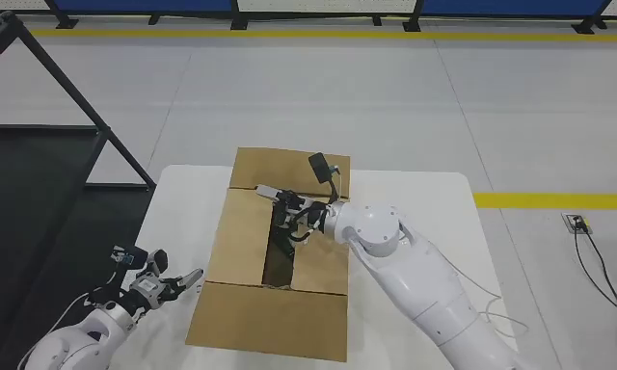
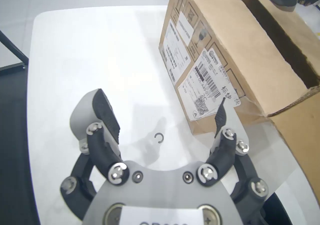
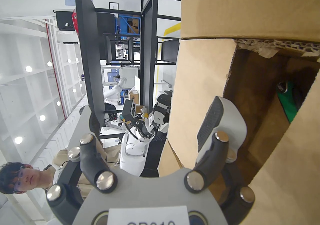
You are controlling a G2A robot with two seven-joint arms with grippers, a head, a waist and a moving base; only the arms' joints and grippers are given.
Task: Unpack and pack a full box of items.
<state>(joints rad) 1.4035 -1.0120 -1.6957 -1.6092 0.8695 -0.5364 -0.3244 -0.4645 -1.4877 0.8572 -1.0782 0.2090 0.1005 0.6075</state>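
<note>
Nearest, at the front left corner of the table (image 1: 183, 216), the left gripper (image 1: 174, 271) hangs just above the white top with its fingers spread wide and nothing between them. Its wrist view adds what the top view cannot resolve: a small C-shaped ring (image 2: 159, 138) lying on the table under the fingers, and printed labels (image 2: 210, 78) on the left side wall of the cardboard box (image 2: 250, 43), which is just beside one fingertip.

The box (image 1: 251, 264) fills the middle of the table from front to far edge. Its top flaps are nearly shut, leaving a dark slit (image 1: 280, 254) along the centre. A bare strip of table runs between the box and the left edge, and a wider one lies on the right.

Farther on, the right gripper (image 1: 282, 208) sits over the far half of the slit, fingers apart and holding nothing. The right wrist view looks into the gap, where one finger (image 3: 217, 121) is over the opening, the other is off to the side of the flap, and a green item (image 3: 287, 103) lies deep inside.
</note>
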